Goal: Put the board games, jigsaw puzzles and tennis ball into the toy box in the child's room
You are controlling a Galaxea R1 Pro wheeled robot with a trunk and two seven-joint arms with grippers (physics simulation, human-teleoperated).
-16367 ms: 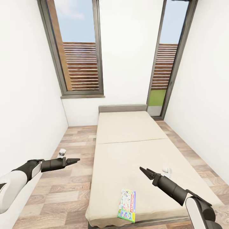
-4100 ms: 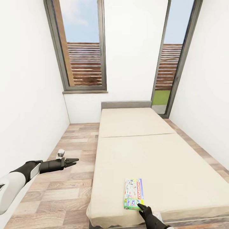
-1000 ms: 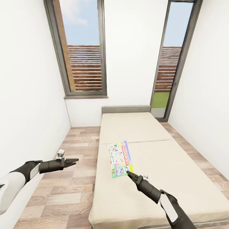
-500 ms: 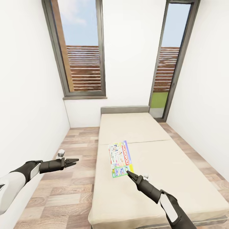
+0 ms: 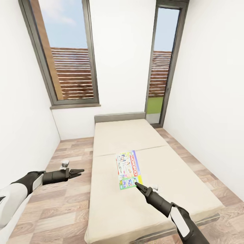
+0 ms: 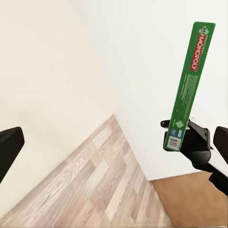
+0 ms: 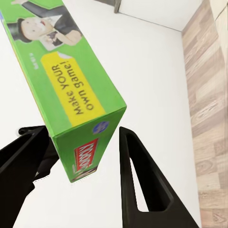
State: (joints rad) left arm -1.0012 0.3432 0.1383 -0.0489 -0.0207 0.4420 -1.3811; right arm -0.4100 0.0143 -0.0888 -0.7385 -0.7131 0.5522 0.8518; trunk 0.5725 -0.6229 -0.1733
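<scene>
Wide open mattress on the bed (image 5: 135,135) ahead, its far half bare and flat, room for a gripper to sweep across. The Monopoly box (image 5: 128,169) stands up in the right gripper (image 5: 137,184) over the middle of the mattress, blocking the path straight ahead of that arm. To the left, a strip of wood floor (image 5: 64,152) runs between bed and left wall (image 5: 20,128); the left gripper (image 5: 80,171) hangs over it with clear air around its tips. The white wall on the right (image 5: 217,112) closes in beyond a narrower floor strip. The grey headboard (image 5: 120,117) and far wall cap the far end.
</scene>
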